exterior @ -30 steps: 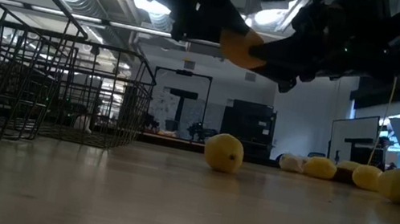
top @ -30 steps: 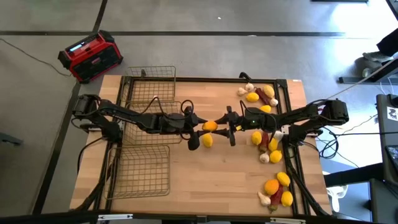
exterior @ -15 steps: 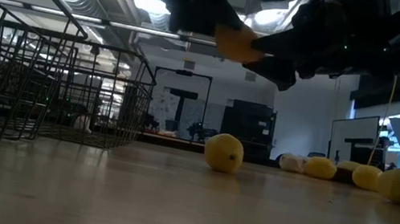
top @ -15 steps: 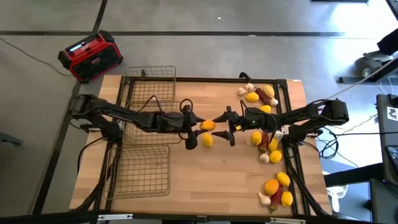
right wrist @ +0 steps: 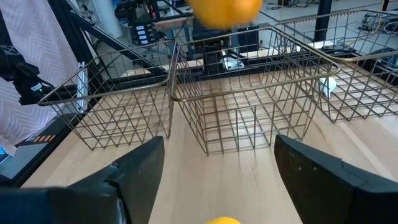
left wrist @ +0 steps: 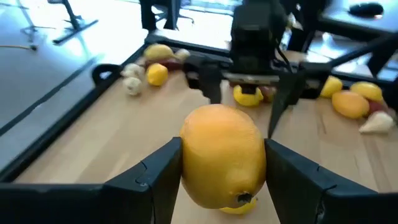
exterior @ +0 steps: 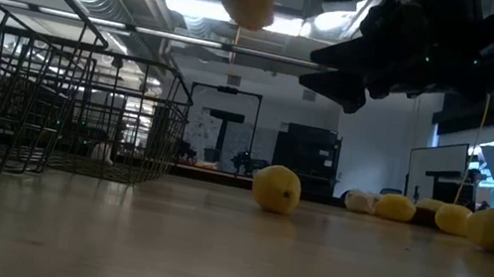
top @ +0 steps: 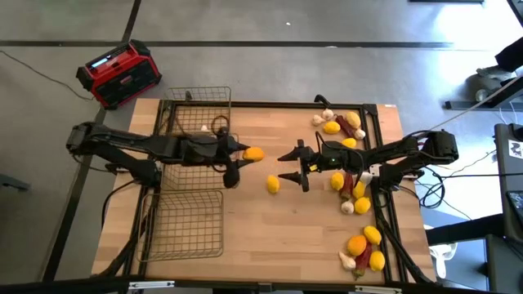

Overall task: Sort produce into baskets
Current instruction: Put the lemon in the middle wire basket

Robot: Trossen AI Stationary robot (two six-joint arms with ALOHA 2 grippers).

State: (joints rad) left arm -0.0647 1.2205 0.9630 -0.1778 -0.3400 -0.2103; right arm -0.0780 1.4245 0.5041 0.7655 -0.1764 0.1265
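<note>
Going left to right: three wire baskets [top: 196, 167] are lined up at the tabletop's left. Just past them an orange citrus [top: 253, 153] is pinched across its middle by the left gripper [top: 242, 153], held above the tabletop. Probably firm, fairly light, a bit slick-skinned. The right gripper [top: 286, 166] is spread and empty, above a lemon [top: 273, 184]. No readable writing can be made out.
</note>
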